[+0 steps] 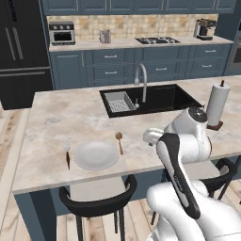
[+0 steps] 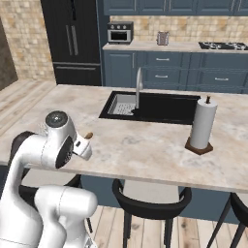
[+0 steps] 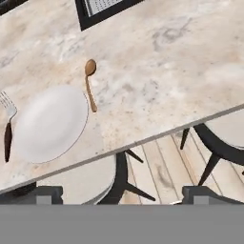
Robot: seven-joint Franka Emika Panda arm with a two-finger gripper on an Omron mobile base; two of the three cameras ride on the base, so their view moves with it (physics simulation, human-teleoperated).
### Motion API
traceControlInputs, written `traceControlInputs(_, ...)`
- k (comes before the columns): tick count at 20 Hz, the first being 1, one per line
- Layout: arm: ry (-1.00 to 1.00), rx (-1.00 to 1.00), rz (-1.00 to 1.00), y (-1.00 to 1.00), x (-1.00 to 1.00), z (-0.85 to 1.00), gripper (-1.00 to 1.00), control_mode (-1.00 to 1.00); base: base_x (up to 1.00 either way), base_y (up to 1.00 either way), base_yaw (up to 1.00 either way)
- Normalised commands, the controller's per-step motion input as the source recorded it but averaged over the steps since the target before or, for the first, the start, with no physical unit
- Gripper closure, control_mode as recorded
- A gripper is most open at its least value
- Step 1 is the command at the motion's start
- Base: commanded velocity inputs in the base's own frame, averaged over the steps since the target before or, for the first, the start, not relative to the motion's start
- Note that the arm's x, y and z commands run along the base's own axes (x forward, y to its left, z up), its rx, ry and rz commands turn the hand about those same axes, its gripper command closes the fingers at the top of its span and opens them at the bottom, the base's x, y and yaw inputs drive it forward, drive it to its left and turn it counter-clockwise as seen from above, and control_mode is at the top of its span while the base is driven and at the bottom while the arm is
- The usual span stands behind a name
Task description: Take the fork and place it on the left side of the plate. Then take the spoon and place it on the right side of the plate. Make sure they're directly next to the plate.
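Left base view. One plate [image 1: 96, 155], one fork [image 1: 67, 149], one spoon [image 1: 119, 141], all on the marble bench [image 1: 56, 113] at lower left of the frame. The fork lies just beside the plate's left rim, tines toward the top of the frame; the spoon lies just beside its right rim, bowl toward the top. The plate is bare. One black sink [image 1: 155, 98] at centre, with one grey rack [image 1: 120, 101] in its left half and one faucet [image 1: 141, 75] to the right of the rack. One paper towel roll [image 1: 217, 104] stands upright on its holder at right. The robot's white arm fills the lower right. One dark chair [image 1: 96, 200] sits below the plate.

Right base view. The sink [image 2: 160, 107] is at upper centre, the paper towel roll [image 2: 202, 126] at right. The arm covers the plate's spot; a bit of the spoon [image 2: 88, 135] peeks out beside it.

Hand view. The plate [image 3: 50, 123] is at left, the fork [image 3: 8, 128] at its left edge, the spoon [image 3: 90, 83] close to its right edge. The hand [image 3: 121, 195] is spread wide with nothing between its tips, over the bench edge and the chair [image 3: 102, 183].
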Motion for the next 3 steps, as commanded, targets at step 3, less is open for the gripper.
traceControlInputs(3,0.0,0.0,-0.22,-0.71,-1.0,0.16,-1.0,-1.0,0.0,0.0,0.0)
